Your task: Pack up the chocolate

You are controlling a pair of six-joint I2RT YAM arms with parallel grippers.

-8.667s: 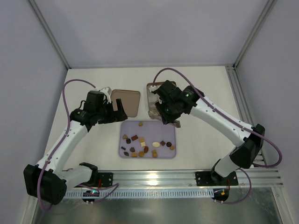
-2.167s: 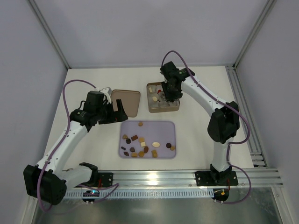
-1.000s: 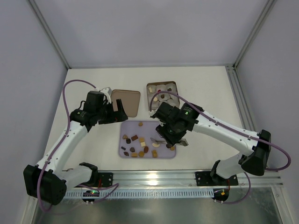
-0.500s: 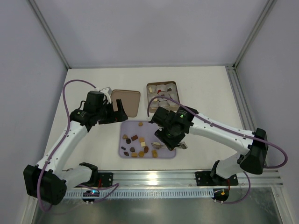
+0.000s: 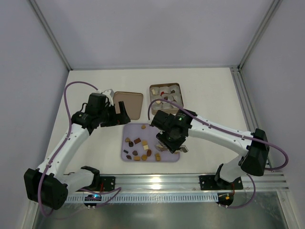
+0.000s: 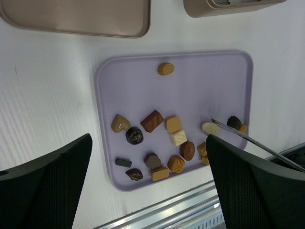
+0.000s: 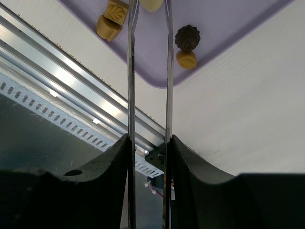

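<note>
Only from right wrist: right gripper [image 7: 148, 19], thin steel tongs [image 7: 129, 95] narrowed around cream oval chocolate [image 7: 151, 4] on lilac plastic tray [image 7: 228, 24], pinch uncertain. Left gripper [image 6: 148, 157] spread wide.

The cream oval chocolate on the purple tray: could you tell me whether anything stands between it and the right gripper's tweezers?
Nothing visible does. The tweezers held in the right gripper straddle the cream oval chocolate, one blade on each side; the dark round piece lies outside them.
</note>
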